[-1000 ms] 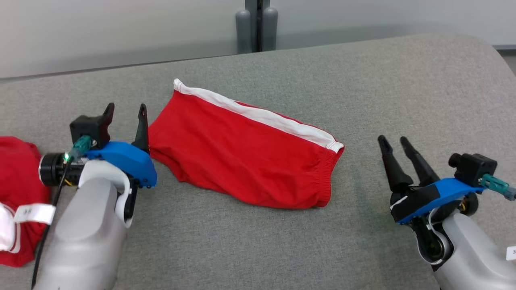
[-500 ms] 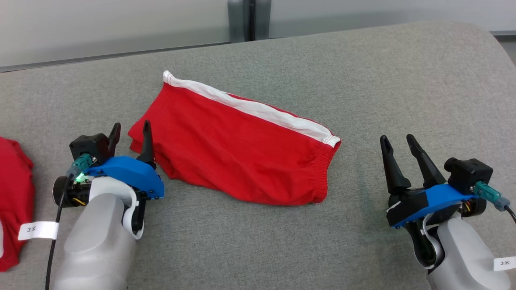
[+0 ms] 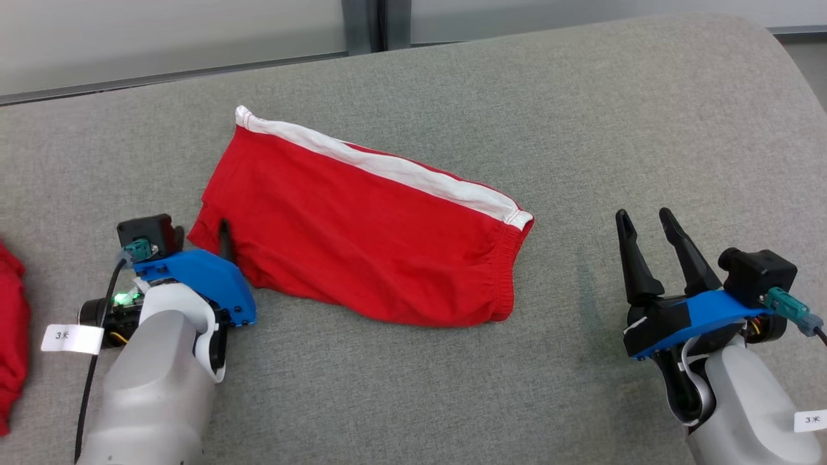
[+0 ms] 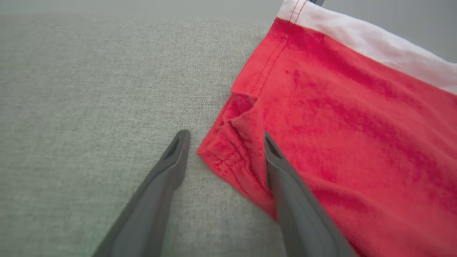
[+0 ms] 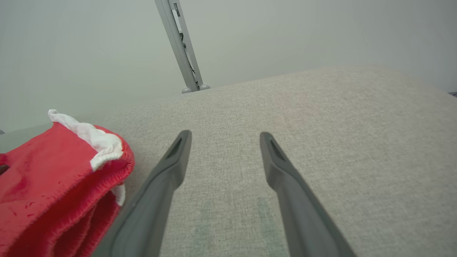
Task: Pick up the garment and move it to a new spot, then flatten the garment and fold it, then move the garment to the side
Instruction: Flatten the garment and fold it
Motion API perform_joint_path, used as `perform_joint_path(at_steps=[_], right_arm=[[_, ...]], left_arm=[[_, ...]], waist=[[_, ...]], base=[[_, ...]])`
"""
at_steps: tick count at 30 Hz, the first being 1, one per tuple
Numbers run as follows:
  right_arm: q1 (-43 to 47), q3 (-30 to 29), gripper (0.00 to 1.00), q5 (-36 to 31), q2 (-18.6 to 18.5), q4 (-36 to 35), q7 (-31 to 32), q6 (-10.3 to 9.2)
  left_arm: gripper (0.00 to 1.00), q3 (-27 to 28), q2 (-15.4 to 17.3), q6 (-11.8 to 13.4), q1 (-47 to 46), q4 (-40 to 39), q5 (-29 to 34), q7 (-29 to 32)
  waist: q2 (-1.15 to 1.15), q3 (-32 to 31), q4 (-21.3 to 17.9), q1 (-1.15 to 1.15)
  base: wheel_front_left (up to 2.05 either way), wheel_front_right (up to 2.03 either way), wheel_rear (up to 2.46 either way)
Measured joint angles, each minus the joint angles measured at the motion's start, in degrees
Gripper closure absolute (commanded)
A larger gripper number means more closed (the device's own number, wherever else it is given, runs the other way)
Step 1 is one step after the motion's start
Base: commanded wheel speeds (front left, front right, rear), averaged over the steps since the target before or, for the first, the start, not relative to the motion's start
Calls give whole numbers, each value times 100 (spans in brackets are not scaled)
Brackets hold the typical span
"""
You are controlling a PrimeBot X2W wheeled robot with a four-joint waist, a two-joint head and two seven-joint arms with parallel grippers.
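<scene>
Garment [image 3: 362, 226] and its support come first: the grey, fabric-covered worktop [image 3: 517, 97] carries the red shorts left of its middle, folded flat. They run slantwise from near the far edge down toward the right. A white stripe [image 3: 387, 169] follows the side facing the far edge. The gathered waistband [image 3: 510, 271] points toward the right edge and the hemmed leg end toward the left edge.

Another red cloth [image 3: 10, 336] lies at the worktop's left edge, partly out of frame. A grey post [image 3: 362, 26] rises beyond the far edge.

The left gripper [image 3: 201, 229] sits at the leg-end corner nearest the front edge. Its jaws are spread and straddle that corner: in the left wrist view one finger [image 4: 285, 178] lies over the cloth and the other [image 4: 167, 167] over bare worktop.

The right gripper [image 3: 643, 214] also has its jaws apart, holding nothing, over bare worktop to the right of the waistband and clear of it.

A small white label [image 3: 71, 338] hangs at the left wrist.
</scene>
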Motion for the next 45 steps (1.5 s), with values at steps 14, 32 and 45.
perform_joint_path(at_steps=[14, 32, 45], right_arm=[[445, -337, 0, -482, 136, 213, 0, 0], [1136, -286, 0, -720, 486, 449, 0, 0], [248, 116, 0, -611, 649, 1344, -1, 0]], left_arm=[[100, -71, -311, -111, 795, -7, -81, -505], [0, 374, -486, 556, 3155, -2459, 204, -532], [0, -489, -494, 492, 3524, -2884, 90, -535]], waist=[[0, -851, 572, 0], [0, -1650, 937, -1], [0, -1448, 1648, 0]], base=[[0, 0, 0], [0, 0, 0], [0, 0, 0]])
